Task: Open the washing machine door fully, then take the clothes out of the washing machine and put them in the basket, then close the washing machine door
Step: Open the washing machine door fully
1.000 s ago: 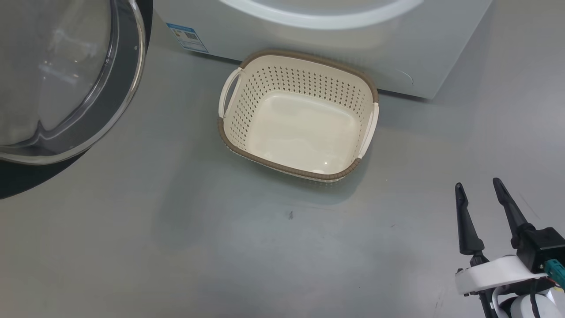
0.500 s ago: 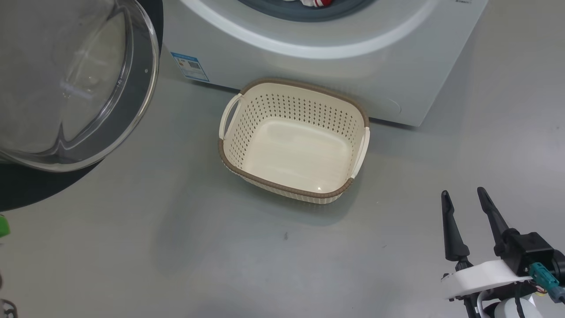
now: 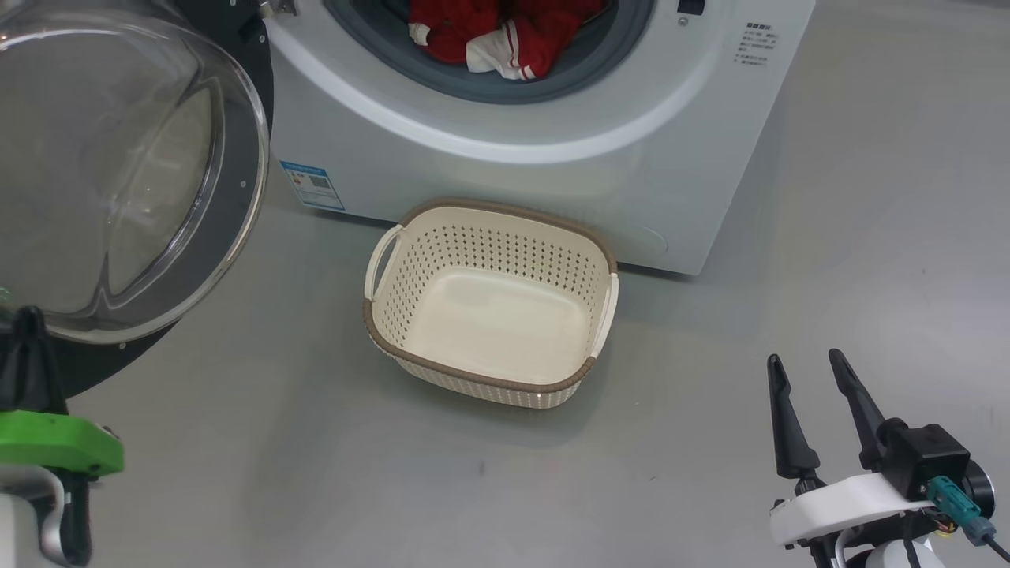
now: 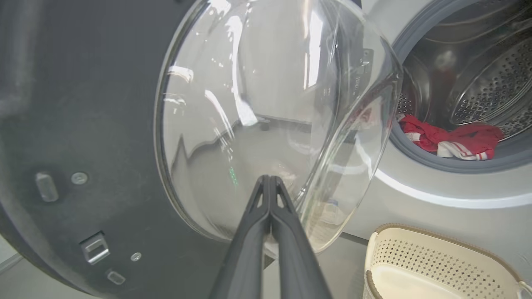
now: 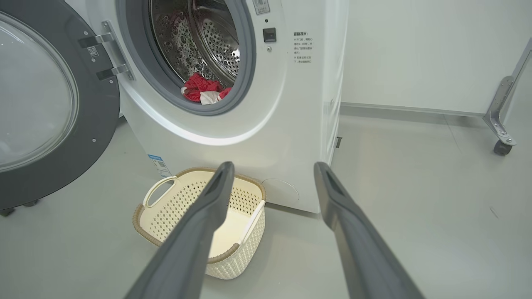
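Observation:
The washing machine (image 3: 513, 158) stands with its door (image 3: 118, 181) swung wide open to the left, the glass bowl facing me. The red and white clothes (image 3: 505, 35) lie at the front of the drum (image 5: 208, 45). The empty basket (image 3: 505, 244) sits on the floor against the machine's front. My left gripper (image 4: 269, 179) is shut with nothing in it. Its tips (image 3: 30, 315) are close to the lower edge of the door's glass; whether they touch it is unclear. My right gripper (image 3: 805, 356) hangs open and empty, right of the basket.
A blue sticker (image 3: 312, 185) marks the machine's lower left corner. A metal leg on a caster (image 5: 501, 120) stands by the white wall at the right. Open grey floor (image 3: 868, 237) lies to the right of the machine and in front of the basket.
The head camera has tilted up, bringing the drum opening and the clothes into view. My left gripper has come into the lower left. The right gripper stays open.

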You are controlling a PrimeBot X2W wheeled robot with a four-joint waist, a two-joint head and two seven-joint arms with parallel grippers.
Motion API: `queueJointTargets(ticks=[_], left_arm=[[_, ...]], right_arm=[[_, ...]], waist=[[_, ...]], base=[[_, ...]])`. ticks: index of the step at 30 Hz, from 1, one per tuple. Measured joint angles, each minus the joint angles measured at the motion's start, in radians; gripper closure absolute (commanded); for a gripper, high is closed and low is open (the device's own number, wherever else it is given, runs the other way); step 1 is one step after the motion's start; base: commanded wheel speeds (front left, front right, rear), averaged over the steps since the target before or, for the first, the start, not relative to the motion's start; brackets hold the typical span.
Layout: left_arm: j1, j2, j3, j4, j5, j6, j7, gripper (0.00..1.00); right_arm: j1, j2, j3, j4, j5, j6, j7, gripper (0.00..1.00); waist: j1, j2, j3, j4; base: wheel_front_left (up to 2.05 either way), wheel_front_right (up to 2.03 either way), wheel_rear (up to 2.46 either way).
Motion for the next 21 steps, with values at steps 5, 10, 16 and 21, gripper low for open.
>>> queueJointTargets(ticks=[5, 10, 16, 21], left_arm=[[0.036, -0.032, -0.059, -0.021, 0.017, -0.008, 0.0, 1.0], [0.072, -0.06, -0.11, -0.037, 0.041, -0.013, 0.0, 1.0], [0.134, -0.075, -0.142, -0.053, 0.047, -0.017, 0.0, 1.0], [0.166, -0.092, -0.166, -0.083, 0.047, -0.017, 0.0, 1.0]], right_arm=[[0.003, 0.006, -0.002, 0.012, 0.007, 0.0, -0.001, 0.0], [0.015, 0.011, -0.014, 0.016, 0.023, -0.001, -0.008, 0.0], [0.022, 0.013, -0.021, 0.016, 0.034, -0.001, -0.008, 0.0], [0.022, 0.014, -0.029, 0.012, 0.034, -0.002, -0.009, 0.0]], waist=[[0.0, 0.0, -0.032, -0.027], [0.0, 0.0, -0.062, -0.055], [0.0, 0.0, -0.091, -0.095], [0.0, 0.0, -0.109, -0.13]], base=[[0.0, 0.0, 0.0], [0.0, 0.0, 0.0], [0.0, 0.0, 0.0], [0.0, 0.0, 0.0]])
